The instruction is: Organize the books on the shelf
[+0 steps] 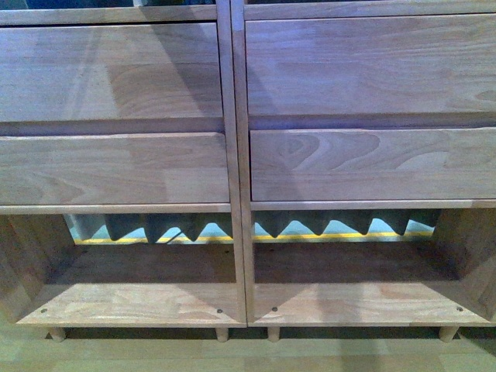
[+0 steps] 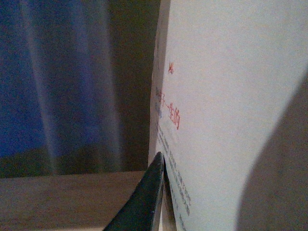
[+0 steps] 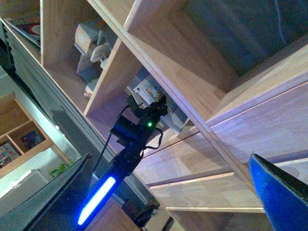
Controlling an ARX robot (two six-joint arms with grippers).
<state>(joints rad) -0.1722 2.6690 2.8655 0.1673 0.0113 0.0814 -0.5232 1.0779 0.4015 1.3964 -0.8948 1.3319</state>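
Left pincer: nearly closed, holding the book. My one sharply visible finger is dark and lies against the edge of the white cover, which carries red and dark print. A dark blurred shape crosses the opposite side of the cover. The book stands steeply over a wooden board; contact with the board cannot be confirmed. In the right wrist view, my left arm, showing a green lamp and a blue light strip, reaches into a cubby of the shelf. Right pincer: fully spread, nothing between its fingers, held away from the shelf face. In the front view, neither arm appears. Four drawer fronts sit above two lower cubbies, which hold no books. Peg legs support the unit.
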